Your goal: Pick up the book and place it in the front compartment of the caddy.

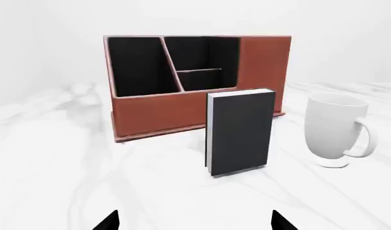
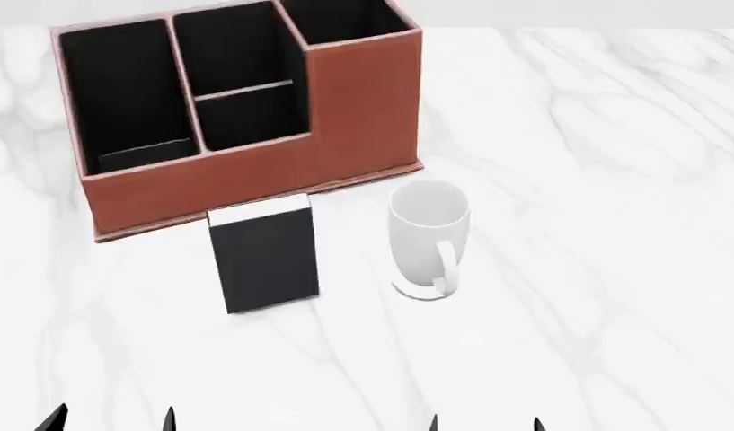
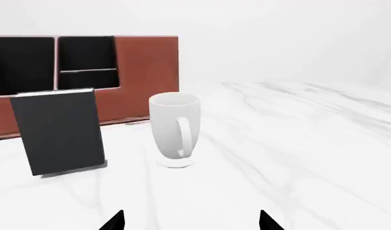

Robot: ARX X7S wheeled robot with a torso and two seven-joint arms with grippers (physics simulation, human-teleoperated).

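The book [image 2: 265, 256] is seen standing upright on the white marble surface [image 2: 582, 224], just in front of the caddy [image 2: 241, 180] and beside a white mug [image 2: 428, 238]. Nothing is held. The left end effector [image 2: 110, 420] and the right end effector [image 2: 484, 422] are kept spread, well short of the book.

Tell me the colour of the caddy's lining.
Black inside the reddish-brown caddy; the head view, looking down into its compartments, shows it best.
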